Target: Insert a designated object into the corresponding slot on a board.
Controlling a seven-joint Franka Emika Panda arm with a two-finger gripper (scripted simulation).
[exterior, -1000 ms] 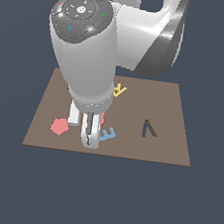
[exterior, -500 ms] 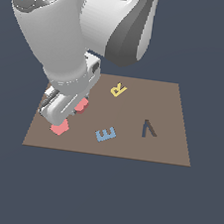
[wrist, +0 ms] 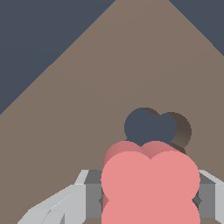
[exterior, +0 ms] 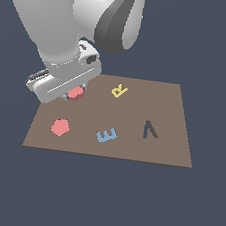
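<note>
Pincer (wrist: 150, 199) clamps the lobed block (wrist: 150, 183) just short of the slot (wrist: 151, 127) near the board's (exterior: 175, 118) corner; misaligned lobes could jam.

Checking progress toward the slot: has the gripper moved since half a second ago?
Yes. The gripper, holding the lobed block, has shifted from over the red pentagon toward the board's far edge.
</note>
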